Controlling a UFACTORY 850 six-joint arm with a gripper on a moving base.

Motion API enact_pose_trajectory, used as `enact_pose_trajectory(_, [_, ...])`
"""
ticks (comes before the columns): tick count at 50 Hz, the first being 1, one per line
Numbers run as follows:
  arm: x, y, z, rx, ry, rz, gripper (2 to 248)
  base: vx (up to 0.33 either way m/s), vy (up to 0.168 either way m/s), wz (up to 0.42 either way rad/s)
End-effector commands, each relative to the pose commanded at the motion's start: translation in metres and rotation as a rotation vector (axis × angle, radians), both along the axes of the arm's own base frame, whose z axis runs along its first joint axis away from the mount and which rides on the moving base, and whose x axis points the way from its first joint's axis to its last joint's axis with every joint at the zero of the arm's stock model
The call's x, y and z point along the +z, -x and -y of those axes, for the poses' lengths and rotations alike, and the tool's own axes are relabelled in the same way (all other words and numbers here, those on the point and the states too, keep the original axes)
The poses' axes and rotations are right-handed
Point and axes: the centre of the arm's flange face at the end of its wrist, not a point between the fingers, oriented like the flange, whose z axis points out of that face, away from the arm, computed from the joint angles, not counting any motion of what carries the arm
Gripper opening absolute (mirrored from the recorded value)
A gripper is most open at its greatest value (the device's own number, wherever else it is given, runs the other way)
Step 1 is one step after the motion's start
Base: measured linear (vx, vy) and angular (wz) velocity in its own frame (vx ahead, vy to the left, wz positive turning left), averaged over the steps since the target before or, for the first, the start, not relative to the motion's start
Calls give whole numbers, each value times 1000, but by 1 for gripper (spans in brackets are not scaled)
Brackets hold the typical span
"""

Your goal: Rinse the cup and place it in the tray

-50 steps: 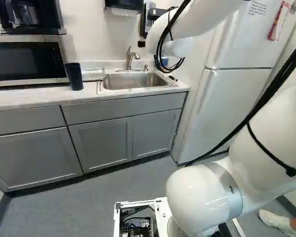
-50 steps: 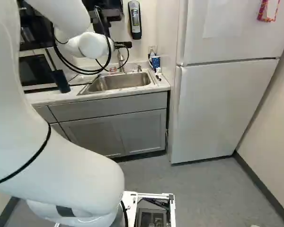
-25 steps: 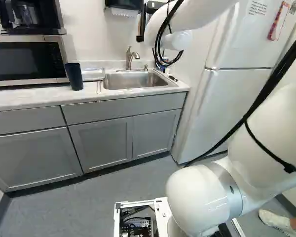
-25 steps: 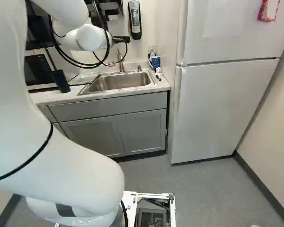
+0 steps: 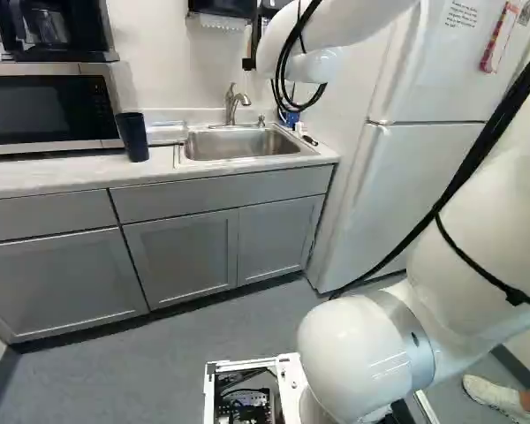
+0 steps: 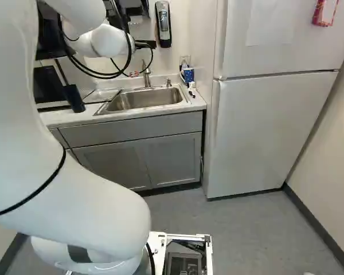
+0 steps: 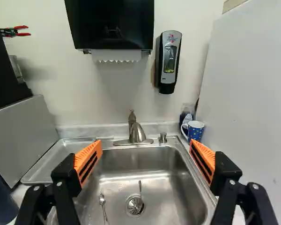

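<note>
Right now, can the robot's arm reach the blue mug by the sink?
Probably yes: its jaws are open and empty, and nothing seems to block the mug from the front. The fridge close beside it could make things tight.

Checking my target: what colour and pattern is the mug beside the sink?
The mug is blue with small light spots; the wrist view shows it best.

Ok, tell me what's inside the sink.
In the sink lie a spoon and, across the drain, another slim metal utensil, perhaps also a spoon. One orange pad covers part of the basin's side; anything against the near wall can't be seen.
</note>
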Motion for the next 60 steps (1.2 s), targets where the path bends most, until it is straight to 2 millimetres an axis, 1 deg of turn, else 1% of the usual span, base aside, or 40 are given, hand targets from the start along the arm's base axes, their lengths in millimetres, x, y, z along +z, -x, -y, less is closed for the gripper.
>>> enact_pose_trajectory(40, [0,0,0,0,0,0,247,0,-2,-2])
enact_pose_trajectory(60, [0,0,0,0,0,0,247,55,3,0])
